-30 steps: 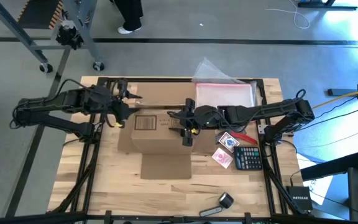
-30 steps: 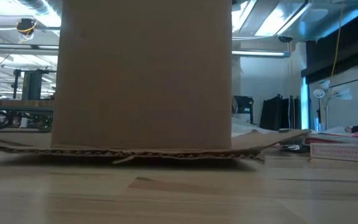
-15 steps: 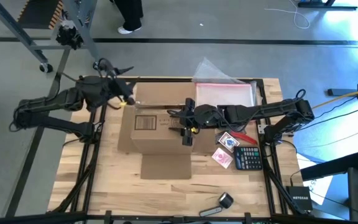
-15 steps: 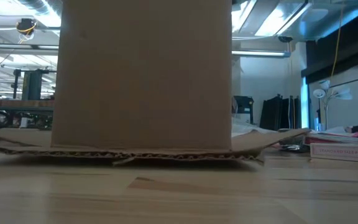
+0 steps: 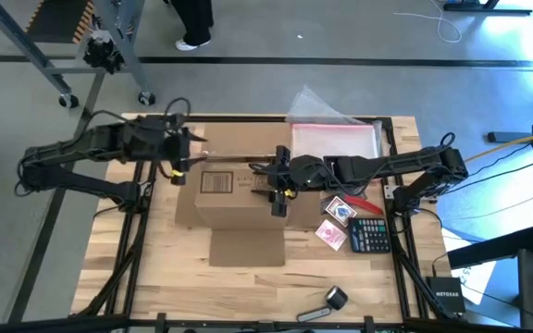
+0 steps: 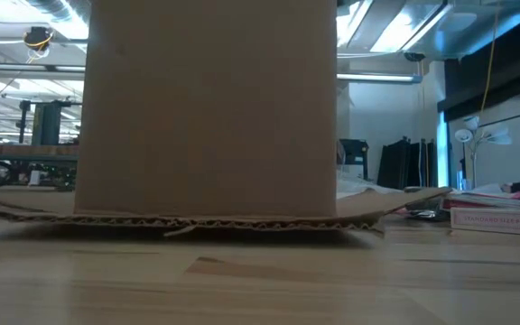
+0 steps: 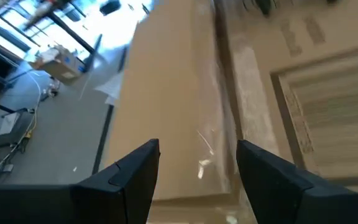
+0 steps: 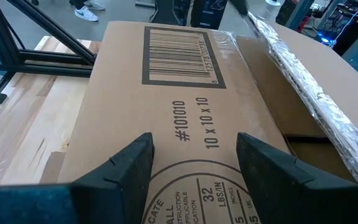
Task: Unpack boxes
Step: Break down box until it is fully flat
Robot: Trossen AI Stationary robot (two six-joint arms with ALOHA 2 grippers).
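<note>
A: Why is the right gripper (image 5: 277,192) parked on top of the cardboard box (image 5: 234,194)?

B: My guess is it's pinning the box down. Its fingers (image 8: 132,163) stand partly apart with nothing between them, resting on or just above the printed top flap, with the barcode label (image 8: 180,56) just ahead of them. Weight there would keep the box from sliding while the other arm works the seam.

A: And the left gripper (image 5: 178,159)?

B: It hangs at the box's far left corner, jaws partly open and holding nothing. Its wrist view looks straight along the strip of clear tape (image 7: 229,93) on the flap seam, which runs out between the 2 fingers (image 7: 132,171). I'd judge it is lining up to catch a flap edge or the tape (whether it touches yet, I cannot tell).

A: Where's the box itself?

B: Directly under the right gripper and just beside the left one, sitting on the wooden table (image 5: 248,287), its top partly open. A clear pouch (image 5: 333,141), 2 card packs (image 5: 334,222) and a calculator (image 5: 369,234) lie beyond the right gripper, on the side away from the left arm.
</note>
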